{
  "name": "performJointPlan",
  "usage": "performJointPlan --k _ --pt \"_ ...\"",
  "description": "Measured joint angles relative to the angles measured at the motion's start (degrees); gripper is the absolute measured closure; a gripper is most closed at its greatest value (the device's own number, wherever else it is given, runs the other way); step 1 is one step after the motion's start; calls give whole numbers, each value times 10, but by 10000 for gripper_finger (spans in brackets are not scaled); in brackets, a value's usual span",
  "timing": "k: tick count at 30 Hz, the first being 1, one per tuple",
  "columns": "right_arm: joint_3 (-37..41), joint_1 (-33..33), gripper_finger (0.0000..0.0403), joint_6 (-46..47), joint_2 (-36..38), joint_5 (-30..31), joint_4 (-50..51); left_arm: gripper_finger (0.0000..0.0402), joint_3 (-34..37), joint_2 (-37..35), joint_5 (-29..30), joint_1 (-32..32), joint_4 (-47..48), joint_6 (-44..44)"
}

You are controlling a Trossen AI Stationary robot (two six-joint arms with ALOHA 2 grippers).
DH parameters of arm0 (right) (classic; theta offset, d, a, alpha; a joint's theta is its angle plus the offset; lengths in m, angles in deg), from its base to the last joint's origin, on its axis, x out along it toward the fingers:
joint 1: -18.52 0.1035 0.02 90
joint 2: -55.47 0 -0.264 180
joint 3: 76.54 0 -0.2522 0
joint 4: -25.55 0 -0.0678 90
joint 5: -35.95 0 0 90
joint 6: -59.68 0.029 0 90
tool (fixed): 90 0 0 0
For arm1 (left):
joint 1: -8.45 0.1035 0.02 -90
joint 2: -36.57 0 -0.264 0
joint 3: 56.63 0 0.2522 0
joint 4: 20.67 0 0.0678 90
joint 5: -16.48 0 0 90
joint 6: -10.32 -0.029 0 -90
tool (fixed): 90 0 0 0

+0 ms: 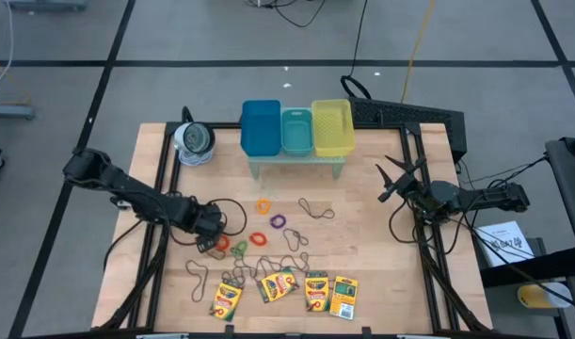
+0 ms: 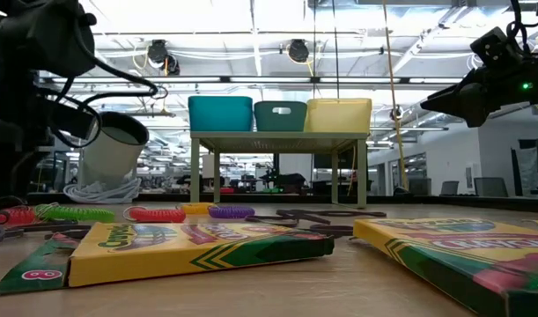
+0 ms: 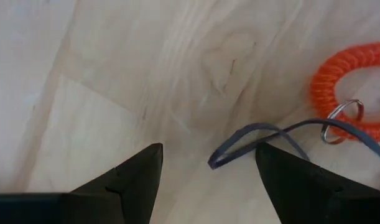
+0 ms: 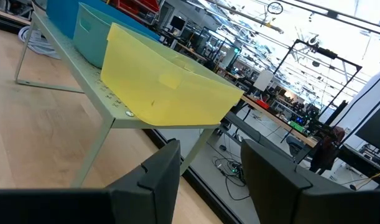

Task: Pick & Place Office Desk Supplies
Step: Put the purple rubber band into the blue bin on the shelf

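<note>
Several yellow-and-green crayon boxes lie flat near the table's front edge. Coiled ring bands lie mid-table: orange, purple, red, green. Thin wiry loops lie among them. My left gripper points down, open, just above the table beside an orange-red band with a metal key ring. Its fingers stand on either side of a dark loop's end without touching it. My right gripper waits open at the right, held level in the air.
Blue, teal and yellow bins stand on a pale green stand at the table's far side. A silvery-white roll sits at the far left. Bare wood lies between the bands and my right arm.
</note>
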Motion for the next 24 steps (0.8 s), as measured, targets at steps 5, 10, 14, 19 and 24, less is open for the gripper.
performJointPlan --k 5,10,14,19,24 --pt "0 0 243 0 0 0 0 203 -1 7 -5 0 -8 -2" --pt "0 0 243 0 0 0 0 295 0 7 -8 0 -33 -5" --pt "0 0 243 0 0 0 0 358 0 7 -5 0 -39 -13" --pt "0 0 243 0 0 0 0 392 1 -5 -2 1 -38 19" --pt "0 0 243 0 0 0 0 392 -2 -40 31 2 -47 63"
